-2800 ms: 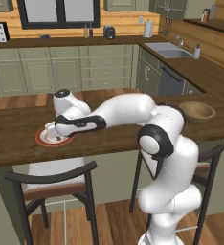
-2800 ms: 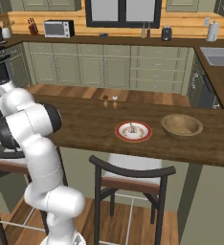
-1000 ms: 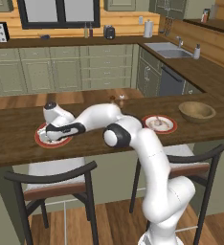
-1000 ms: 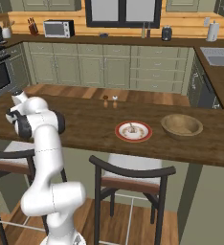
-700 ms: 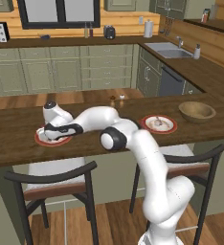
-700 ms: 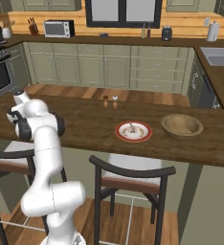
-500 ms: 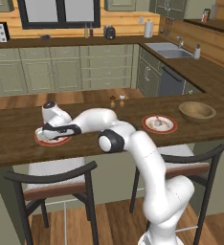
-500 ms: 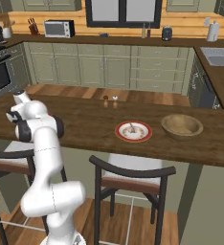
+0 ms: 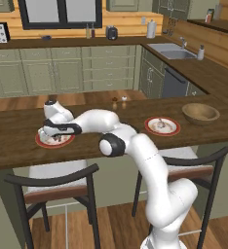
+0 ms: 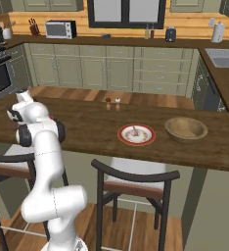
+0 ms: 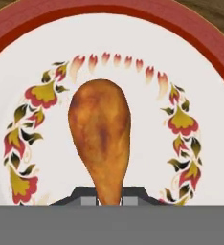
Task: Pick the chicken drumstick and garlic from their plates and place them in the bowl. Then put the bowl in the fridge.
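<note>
The chicken drumstick [image 11: 101, 139] lies on a red-rimmed plate [image 11: 181, 28], orange-brown, its narrow end towards me. My gripper [image 11: 109, 198] is shut on that narrow end, one dark fingertip [image 11: 83, 197] on each side. In the left base view the gripper [image 9: 55, 136] is down on the left plate [image 9: 40, 141] at the counter's left. The garlic [image 9: 160, 124] [image 10: 135, 131] sits on the second plate [image 9: 173, 129] [image 10: 147, 138] mid-counter. The wooden bowl [image 9: 200, 113] [image 10: 186, 129] stands to that plate's right. The fridge is out of view.
Two small shakers [image 9: 119, 101] [image 10: 112, 103] stand at the counter's far edge. Two dark chairs [image 9: 52, 182] [image 10: 136, 179] are tucked under the near edge. A sink [image 9: 176, 50] and green-grey cabinets lie beyond.
The gripper's fingers have closed from wide open onto the drumstick's narrow end. The hand stays low over the left plate.
</note>
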